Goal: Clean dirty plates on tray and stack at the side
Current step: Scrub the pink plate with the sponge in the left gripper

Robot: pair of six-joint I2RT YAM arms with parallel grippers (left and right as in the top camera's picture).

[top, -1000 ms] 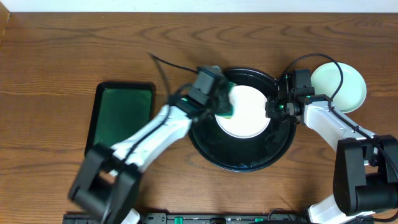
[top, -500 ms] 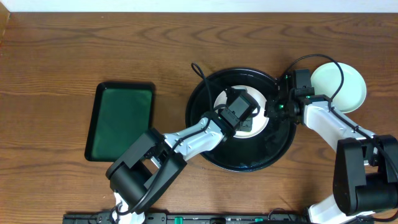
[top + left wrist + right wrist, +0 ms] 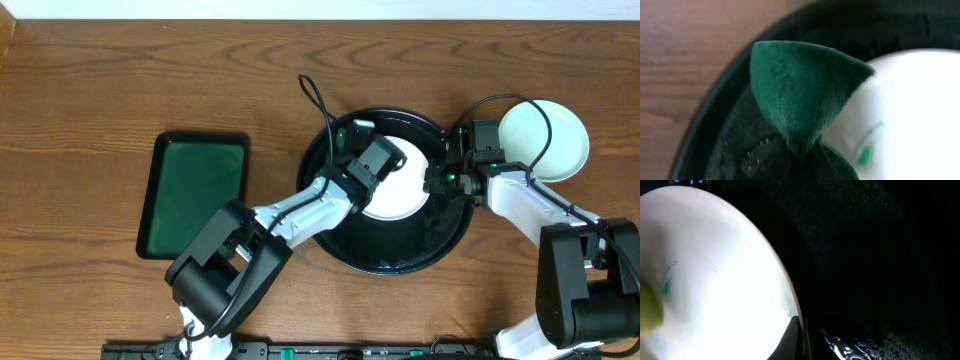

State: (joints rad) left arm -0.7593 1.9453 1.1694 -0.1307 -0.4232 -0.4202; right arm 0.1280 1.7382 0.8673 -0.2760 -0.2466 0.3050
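A white plate lies in the large round black tray. My left gripper is over the plate's left edge, shut on a green and yellow sponge that rests against the plate. A teal smear shows on the plate by the sponge. My right gripper is shut on the plate's right rim; the plate fills the left of the right wrist view, with a faint teal mark. A pale-mint plate sits on the table, right of the tray.
A rectangular dark-green tray lies on the wooden table to the left. Water drops glint on the black tray floor. Cables loop above both wrists.
My left gripper with the sponge has swept across the plate, from its left edge a second ago to its middle, then back up-left. The right gripper has kept hold of the rim.
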